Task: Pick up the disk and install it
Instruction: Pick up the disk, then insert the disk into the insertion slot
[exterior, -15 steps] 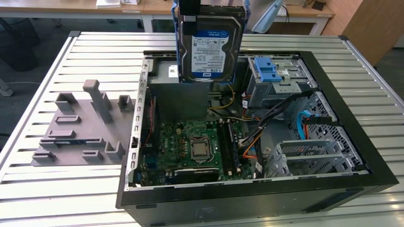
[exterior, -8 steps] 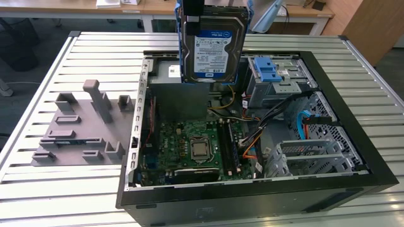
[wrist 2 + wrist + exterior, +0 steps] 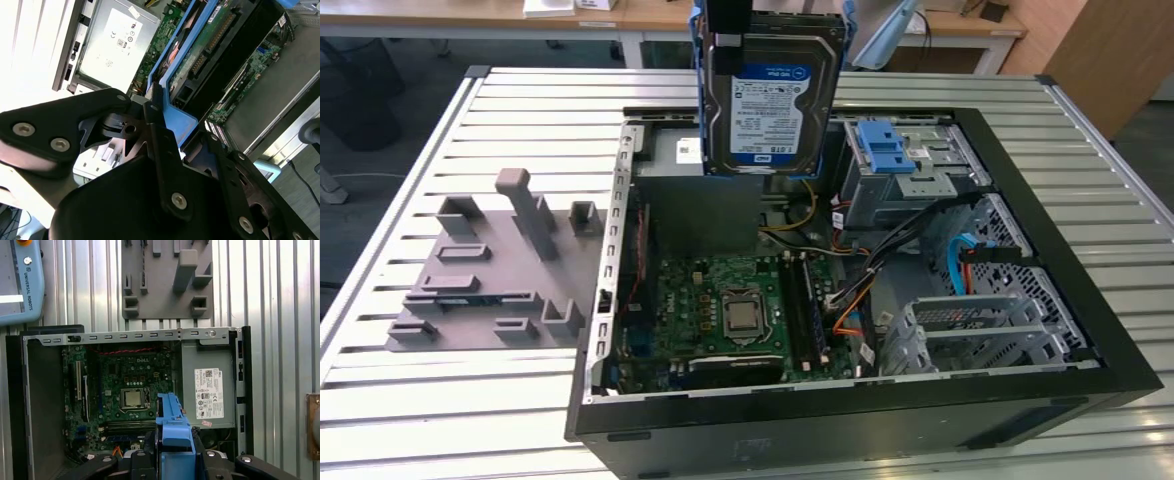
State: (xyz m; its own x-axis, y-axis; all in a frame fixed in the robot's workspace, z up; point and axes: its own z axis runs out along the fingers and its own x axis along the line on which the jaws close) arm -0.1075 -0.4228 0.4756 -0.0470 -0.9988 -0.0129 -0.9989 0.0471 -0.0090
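Observation:
The disk (image 3: 767, 100) hangs upright above the back of the open computer case (image 3: 1067, 300), its blue-and-white label facing the exterior camera and blue rails along its edges. My gripper (image 3: 728, 25) is shut on its top end. In the second wrist view the black fingers (image 3: 165, 150) clamp the blue rail, and the disk's (image 3: 200, 55) green circuit-board side shows beyond them. In the first wrist view the disk's blue rail (image 3: 172, 430) stands edge-on between the gripper's (image 3: 172, 465) parts, over the motherboard.
Inside the case lie the motherboard (image 3: 720, 310), a grey power supply with a white sticker (image 3: 207, 390), cables, and a drive bay with a blue latch (image 3: 887, 150). A grey fixture plate with posts (image 3: 480, 280) sits on the slatted table at the exterior view's left.

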